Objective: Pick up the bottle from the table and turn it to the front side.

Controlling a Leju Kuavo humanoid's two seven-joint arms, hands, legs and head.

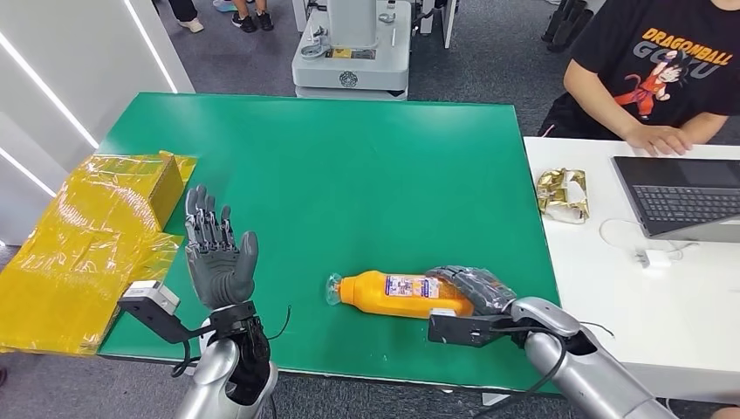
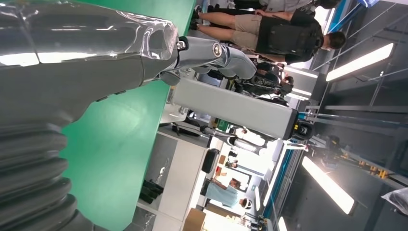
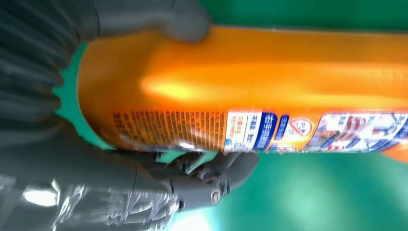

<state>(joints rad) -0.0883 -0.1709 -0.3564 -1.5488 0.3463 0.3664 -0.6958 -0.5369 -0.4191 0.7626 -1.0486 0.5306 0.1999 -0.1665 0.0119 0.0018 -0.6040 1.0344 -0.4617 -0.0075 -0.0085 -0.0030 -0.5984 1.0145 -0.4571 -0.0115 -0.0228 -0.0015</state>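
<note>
Table (image 1: 349, 166): green top; wide bare stretch across the middle and far side; its near edge runs just in front of both wrists.
White desk (image 1: 611, 288): butts against the table's right edge, carrying a laptop (image 1: 685, 194), a crumpled gold wrapper (image 1: 563, 194) and a white cable.
Person (image 1: 659, 70): seated at the far right in a black printed shirt, one hand resting by the laptop.
Cardboard box in yellow film: lying over the table's left edge, just left of the left hand.
Bottle (image 1: 397, 294): orange, lying on its side near the table's near edge, right of centre, cap end pointing left, label band facing up; the right wrist view shows small print and a blue-and-white label along its side.
Right hand (image 1: 476, 290): wrapped around the bottle's base end, thumb (image 3: 159, 19) on one side, fingers (image 3: 216, 175) curled against the other; clamped on it.
Left hand (image 1: 218, 253): raised upright above the near-left part of the table, palm showing, fingers apart and straight, holding nothing, well apart from the bottle.
</note>
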